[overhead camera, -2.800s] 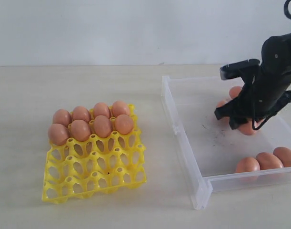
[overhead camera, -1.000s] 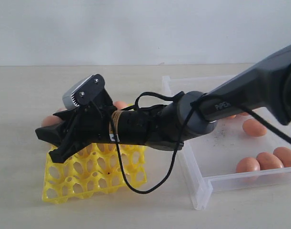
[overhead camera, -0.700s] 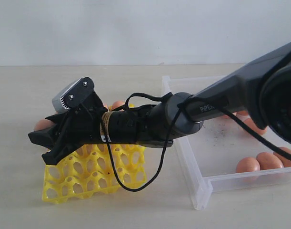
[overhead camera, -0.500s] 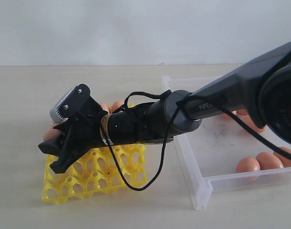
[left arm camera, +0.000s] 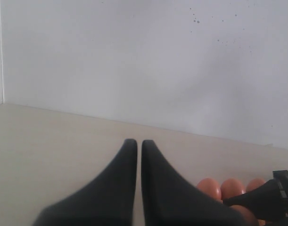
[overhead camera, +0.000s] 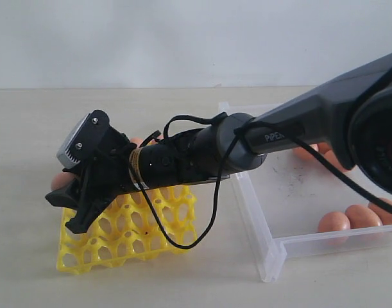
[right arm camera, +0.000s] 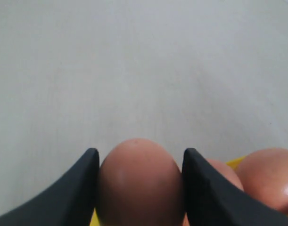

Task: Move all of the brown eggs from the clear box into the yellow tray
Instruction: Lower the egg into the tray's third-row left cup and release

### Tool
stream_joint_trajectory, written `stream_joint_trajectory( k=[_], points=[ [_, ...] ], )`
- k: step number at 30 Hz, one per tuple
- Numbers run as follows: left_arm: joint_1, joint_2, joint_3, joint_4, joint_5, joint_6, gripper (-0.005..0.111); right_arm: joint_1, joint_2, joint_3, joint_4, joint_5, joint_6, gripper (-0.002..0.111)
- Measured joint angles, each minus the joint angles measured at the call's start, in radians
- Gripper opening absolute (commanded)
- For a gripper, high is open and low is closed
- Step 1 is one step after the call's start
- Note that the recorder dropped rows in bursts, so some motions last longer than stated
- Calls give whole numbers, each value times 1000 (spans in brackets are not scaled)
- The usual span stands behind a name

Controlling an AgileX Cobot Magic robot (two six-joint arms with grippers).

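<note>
From the side, the right gripper (overhead camera: 64, 212) hangs over the left end of the yellow tray (overhead camera: 128, 237) and its arm hides most of what's in there. Its own wrist camera shows the jaws clamped on a brown egg (right arm camera: 139, 188), with more tray eggs (right arm camera: 266, 179) right beside it. The left gripper (left arm camera: 138, 143) only turns up in its own camera, jaws pretty much together on nothing, and over on the right the clear box (overhead camera: 260, 218) has a few loose eggs (overhead camera: 333, 221) by its near wall.
</note>
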Motion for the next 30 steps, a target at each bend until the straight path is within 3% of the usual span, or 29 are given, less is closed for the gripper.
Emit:
stream_joint_trajectory(
  k=[30],
  points=[
    [0, 0, 0, 0, 0, 0, 4, 0, 61, -54, -49, -29, 105, 0]
  ],
)
